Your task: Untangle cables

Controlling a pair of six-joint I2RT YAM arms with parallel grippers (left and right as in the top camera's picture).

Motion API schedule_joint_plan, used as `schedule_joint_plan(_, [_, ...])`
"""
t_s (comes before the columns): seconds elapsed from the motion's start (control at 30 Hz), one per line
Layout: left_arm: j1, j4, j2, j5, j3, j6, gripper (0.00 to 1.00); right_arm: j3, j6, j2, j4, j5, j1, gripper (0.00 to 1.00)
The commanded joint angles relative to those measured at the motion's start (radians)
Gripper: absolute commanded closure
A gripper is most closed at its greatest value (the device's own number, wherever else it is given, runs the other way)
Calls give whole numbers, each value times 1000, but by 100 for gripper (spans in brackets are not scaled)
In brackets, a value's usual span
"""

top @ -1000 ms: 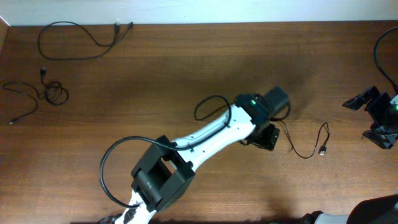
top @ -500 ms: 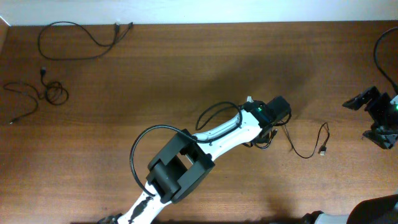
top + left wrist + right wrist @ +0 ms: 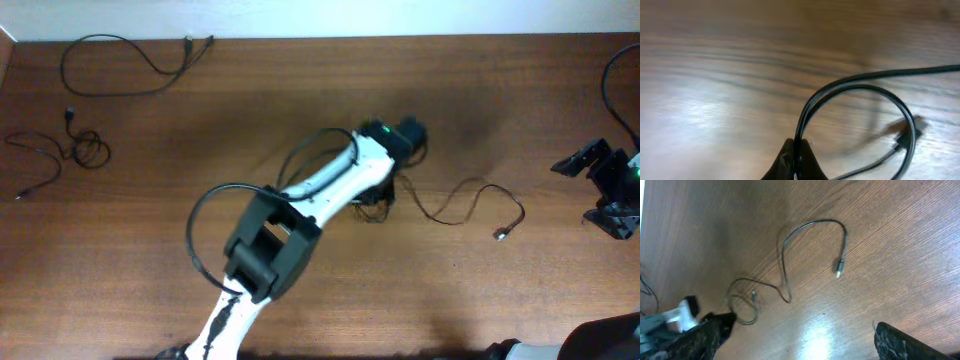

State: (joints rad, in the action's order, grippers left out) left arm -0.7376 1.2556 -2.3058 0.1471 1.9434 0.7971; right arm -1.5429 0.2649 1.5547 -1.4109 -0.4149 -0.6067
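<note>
Held cable [image 3: 815, 223] lies on the table [image 3: 300, 110] right of centre. One end is pinched in the left gripper [image 3: 795, 159], jaws clamped together on it, and the plug end [image 3: 839, 271] is free on the wood. The left arm stretches diagonally from the near-left edge to centre, wrist tipped down. Looped cable [image 3: 110, 70] and bunched cable [image 3: 75, 148] sit far left, apart. Right gripper [image 3: 800, 347] is at the right edge, fingers wide apart, holding nothing.

Three thin black cords lie apart on the table [image 3: 300, 100]: a wide loose loop [image 3: 64, 68] at the far left, a small tangled cord [image 3: 88, 150] near it, and a wavy cord [image 3: 485, 184] mid-table, its plug [image 3: 500, 234] lying free.
</note>
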Motion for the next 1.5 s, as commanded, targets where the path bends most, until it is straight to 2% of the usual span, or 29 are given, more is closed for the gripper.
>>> schedule_joint_plan(0.0, [111,47,189,12,35,-7,100,-15,-6,-10,-3,12,-2,1])
schedule_joint_plan(0.13, [269,64,452,11,35,-109,100,-15,-6,-10,-3,12,-2,2])
schedule_joint_plan(0.27, [423,149,670,10,35,-118,100,-15,-6,-10,-3,12,-2,1])
schedule_joint_plan(0.43, [582,206,809,11,35,-159,100,-15,-6,-10,-3,12,-2,2])
schedule_joint_plan(0.53, [812,227,892,10,35,-172,100,-15,-6,-10,-3,12,-2,2])
schedule_joint_plan(0.6, [917,232,910,10,35,-193,100,-15,-6,-10,-3,12,-2,2])
schedule_joint_plan(0.63, [1025,242,914,9,35,-196,100,-15,-6,-10,-3,12,-2,2])
schedule_joint_plan(0.73, [1215,255,893,7,35,-196,100,-15,-6,-10,-3,12,-2,2])
schedule_joint_plan(0.8, [1295,248,866,7,35,-177,100,-15,-6,-10,-3,12,-2,2])
schedule_joint_plan(0.93, [1488,243,755,7,35,-45,100,-15,-6,-10,-3,12,-2,2])
schedule_joint_plan(1.3, [1725,196,446,31,34,2,100,-15,-6,-10,-3,12,-2,2])
schedule_joint_plan(1.4, [1751,115,363,34,34,-16,98,-15,-7,-10,-3,12,-2,2])
schedule_joint_plan(1.47, [1756,62,325,33,34,-82,98,-15,-6,-10,-3,12,-2,2])
